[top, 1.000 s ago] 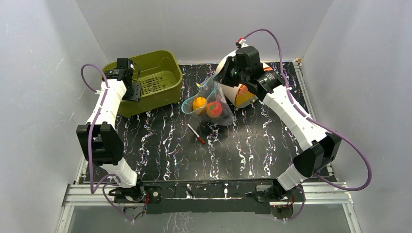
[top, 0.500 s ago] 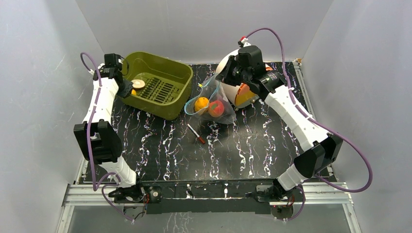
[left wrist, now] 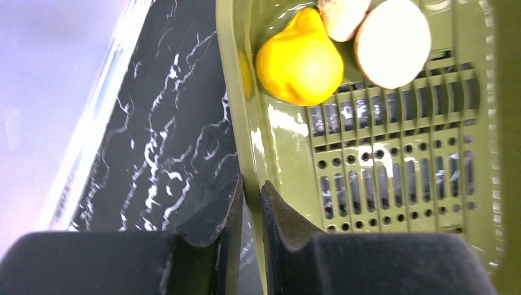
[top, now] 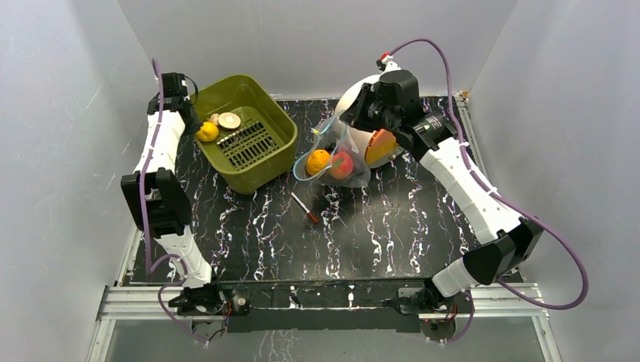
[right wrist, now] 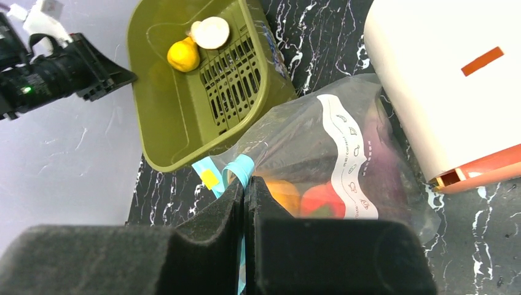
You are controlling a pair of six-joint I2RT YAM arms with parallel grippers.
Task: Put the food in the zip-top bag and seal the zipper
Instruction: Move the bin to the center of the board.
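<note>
Left wrist: left claw (left wrist: 252,182) clamps basket (left wrist: 289,135) wall; right claw (right wrist: 244,182) pinches zipper (right wrist: 244,166).

the left gripper (left wrist: 250,190), clamped on the wall of the olive basket (top: 255,172), is rotating the basket and drawing its held side away from the zip-top bag (top: 353,172). a yellow fruit (top: 207,132) and a pale round slice (top: 229,121) are coming into view in its far-left corner. the right gripper (right wrist: 244,184) is shifting the bag slightly rightward.
</note>
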